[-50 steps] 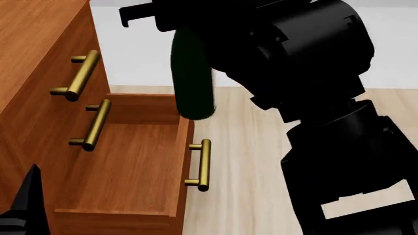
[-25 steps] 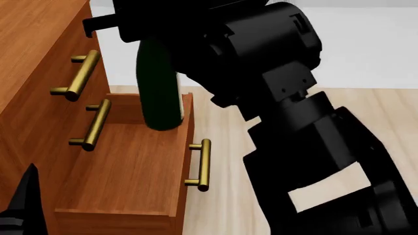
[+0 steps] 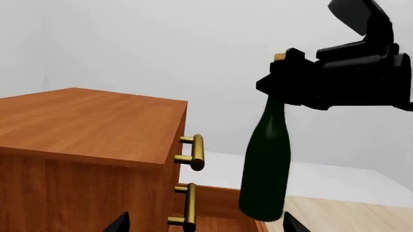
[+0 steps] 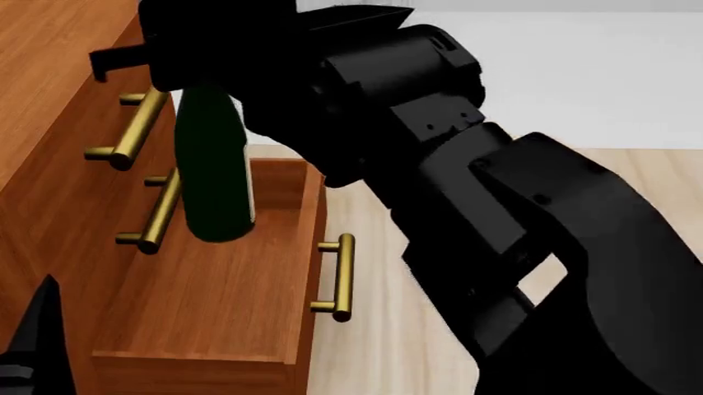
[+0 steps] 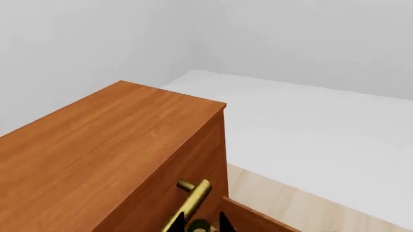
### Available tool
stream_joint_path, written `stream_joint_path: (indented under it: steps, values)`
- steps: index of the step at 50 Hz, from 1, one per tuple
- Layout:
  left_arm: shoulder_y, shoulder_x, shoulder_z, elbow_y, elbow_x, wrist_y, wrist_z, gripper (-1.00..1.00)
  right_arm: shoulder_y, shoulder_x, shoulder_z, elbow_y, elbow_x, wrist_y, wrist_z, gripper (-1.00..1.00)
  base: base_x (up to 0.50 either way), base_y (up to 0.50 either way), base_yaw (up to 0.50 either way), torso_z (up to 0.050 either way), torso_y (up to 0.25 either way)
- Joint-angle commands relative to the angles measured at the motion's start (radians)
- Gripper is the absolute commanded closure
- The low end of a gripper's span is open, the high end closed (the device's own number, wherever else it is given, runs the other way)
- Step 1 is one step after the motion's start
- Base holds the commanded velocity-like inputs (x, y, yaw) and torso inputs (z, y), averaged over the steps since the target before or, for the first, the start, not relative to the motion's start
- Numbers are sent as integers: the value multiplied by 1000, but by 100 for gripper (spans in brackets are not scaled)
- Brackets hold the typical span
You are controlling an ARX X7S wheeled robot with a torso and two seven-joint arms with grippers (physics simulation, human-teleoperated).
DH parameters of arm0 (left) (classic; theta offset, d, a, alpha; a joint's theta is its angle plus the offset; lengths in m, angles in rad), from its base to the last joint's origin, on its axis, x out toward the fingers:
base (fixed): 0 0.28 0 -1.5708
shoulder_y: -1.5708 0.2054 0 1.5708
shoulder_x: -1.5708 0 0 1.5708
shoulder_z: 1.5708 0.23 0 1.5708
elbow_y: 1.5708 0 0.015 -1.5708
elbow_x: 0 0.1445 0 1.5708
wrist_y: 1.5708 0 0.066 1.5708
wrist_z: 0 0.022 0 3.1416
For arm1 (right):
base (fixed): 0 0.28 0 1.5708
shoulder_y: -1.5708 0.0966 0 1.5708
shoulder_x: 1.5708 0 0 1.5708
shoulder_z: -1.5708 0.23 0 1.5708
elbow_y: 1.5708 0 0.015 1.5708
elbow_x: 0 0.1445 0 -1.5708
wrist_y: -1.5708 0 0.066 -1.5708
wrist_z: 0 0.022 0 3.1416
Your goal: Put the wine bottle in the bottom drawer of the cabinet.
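The wine bottle hangs upright above the pulled-out bottom drawer, its base over the drawer's back part and clear of the drawer floor. In the left wrist view the wine bottle shows dark green with a long neck and a tan cork, and the right gripper is clamped around that neck just under the cork, carrying the bottle from the top. The head view shows the same right gripper as a dark mass above the bottle, with the right arm filling much of the frame behind it.

The drawer stands open from the cabinet, its brass bar handle on the front panel facing the pale wooden floor. Two upper drawer handles sit on the cabinet front beside the bottle.

The left gripper is low at the corner of the head view, near the drawer's front corner, holding nothing; whether its fingers are apart or together cannot be told.
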Motion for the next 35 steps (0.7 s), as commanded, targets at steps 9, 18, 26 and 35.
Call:
stream_joint_path:
  steps: [9,18,26,35]
  values:
    - [8,-6,-7,-3,2,8,9,-100,77,-1,-288,47,300,-100,-50,100,0,0,0,0,0]
    - [10,-7,-11,-1,3,6,8,-100,76,-1,-291,70,308,-43,-82,100,0,0,0,0,1]
    - [17,-11,-14,0,13,15,14,-100,74,-1,-296,103,359,-19,-119,100,0,0,0,1,0]
    - [15,-9,-16,7,16,5,13,-100,71,-1,-299,94,391,-10,-139,100,0,0,0,0,1]
